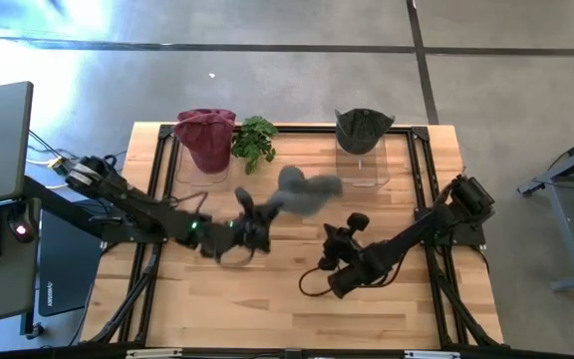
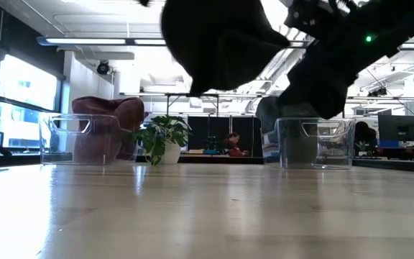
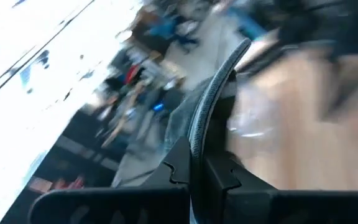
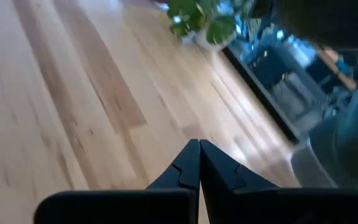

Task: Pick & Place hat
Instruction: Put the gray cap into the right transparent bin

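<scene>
1. The right claw (image 1: pixel 335 261), fingers pressed together on nothing, moves low over the near part of the surface (image 1: pixel 267 319).
2. The left claw (image 1: pixel 257 211) is clamped on the brim of a grey hat (image 1: pixel 305 192), carried above mid-surface: picked, not yet placed.
3. Beyond stand 2 clear bins (image 1: pixel 362 165) already bearing hats, and a plant (image 1: pixel 254 140).
</scene>
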